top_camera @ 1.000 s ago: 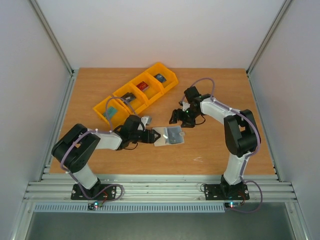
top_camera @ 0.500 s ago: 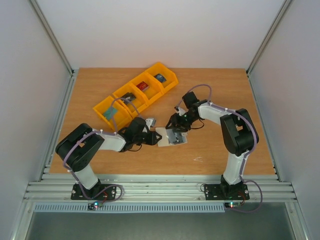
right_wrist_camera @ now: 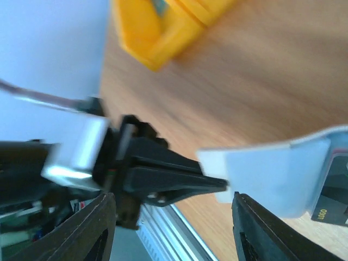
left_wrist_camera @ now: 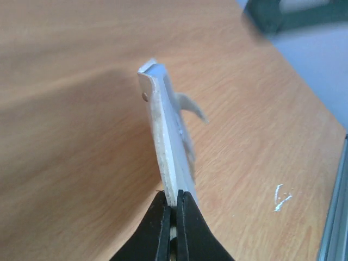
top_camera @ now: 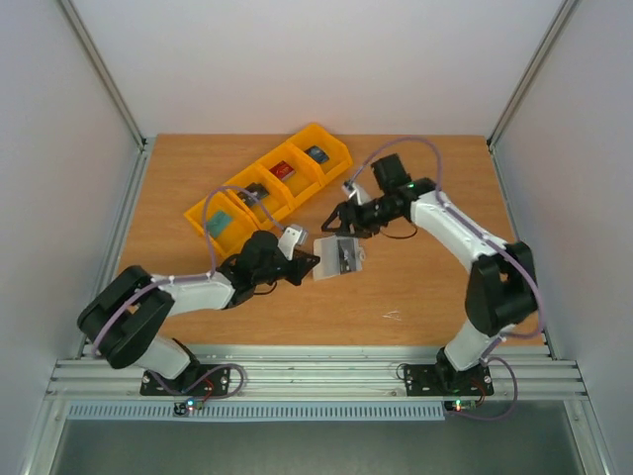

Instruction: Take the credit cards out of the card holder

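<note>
Left gripper [left_wrist_camera: 173, 216] is clamped shut on one edge of the card holder [left_wrist_camera: 167, 142], presenting it edge-up above the table [left_wrist_camera: 65, 179]; right gripper [right_wrist_camera: 173, 228] stands part open just beside it. Recommended: close the right fingers only on the exposed black credit card [right_wrist_camera: 333, 202], not the flap; draw straight out against a firm left grip.

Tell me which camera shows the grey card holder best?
The top external view: the whole card holder shows there, though small. The left wrist view shows it big but only edge-on, pinched in the left claw. The right wrist view catches just a blurry pale flap and a black card corner.
</note>
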Motion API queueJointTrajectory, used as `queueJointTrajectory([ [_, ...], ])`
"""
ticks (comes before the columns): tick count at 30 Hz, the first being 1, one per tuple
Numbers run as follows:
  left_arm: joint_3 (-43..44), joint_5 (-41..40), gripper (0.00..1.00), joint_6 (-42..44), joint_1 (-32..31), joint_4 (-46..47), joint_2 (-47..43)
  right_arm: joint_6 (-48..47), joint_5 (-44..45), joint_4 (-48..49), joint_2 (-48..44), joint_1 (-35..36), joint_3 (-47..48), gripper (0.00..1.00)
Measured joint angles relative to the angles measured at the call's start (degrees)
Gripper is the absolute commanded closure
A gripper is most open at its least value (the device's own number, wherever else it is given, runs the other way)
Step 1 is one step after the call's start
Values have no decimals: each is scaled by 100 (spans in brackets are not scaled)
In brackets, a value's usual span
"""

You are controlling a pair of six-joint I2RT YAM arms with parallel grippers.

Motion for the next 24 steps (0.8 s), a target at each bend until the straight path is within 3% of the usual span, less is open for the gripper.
queueJointTrajectory([
  [6,-278,66,100,876,63,262,-778,-678,-24,-750,-1349,-457,732,32],
  [11,-295,365,100,1241,345,295,-1541,-1178,223,-1134,-2162,-872,765,23],
  [15,-264,634,100,1285,487,354,-2087,-1340,455,-1113,-2306,-885,396,19],
  [18,-264,881,100,1307,490,348,-2461,-1405,483,-1091,-2035,-885,260,10],
  [24,-138,1257,100,1292,529,313,-3069,-1639,-487,-769,-1810,-896,330,1],
])
